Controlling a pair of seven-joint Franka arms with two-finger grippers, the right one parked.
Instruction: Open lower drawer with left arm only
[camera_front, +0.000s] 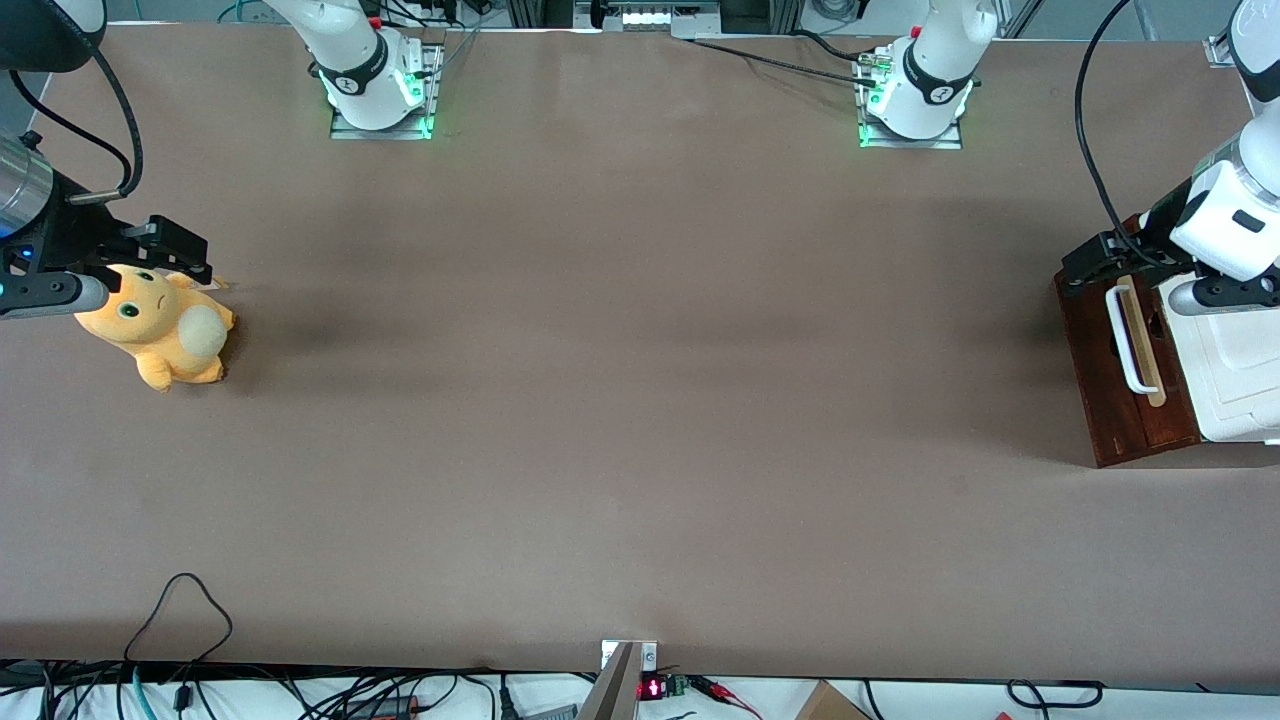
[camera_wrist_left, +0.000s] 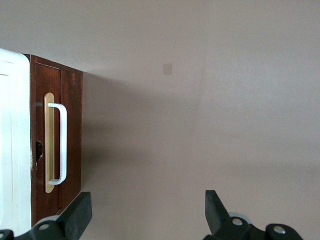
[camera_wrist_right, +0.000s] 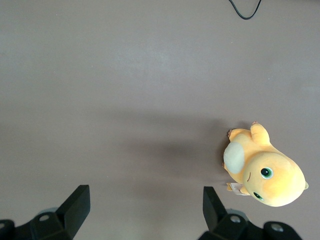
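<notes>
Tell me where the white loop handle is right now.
The white loop handle sits on the dark drawer front at the working arm's end of the table, with the open gripper hovering just above it, not touching.

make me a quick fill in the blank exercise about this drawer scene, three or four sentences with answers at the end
1. The loop handle on the lower drawer is coloured ____.
2. The left arm's pincer hovers near the drawer with its fingers ____.
3. The pincer holds ____.
4. Toward the parked arm's end of the table lies an orange ____ toy.

Missing words: white; open; nothing; plush
</notes>
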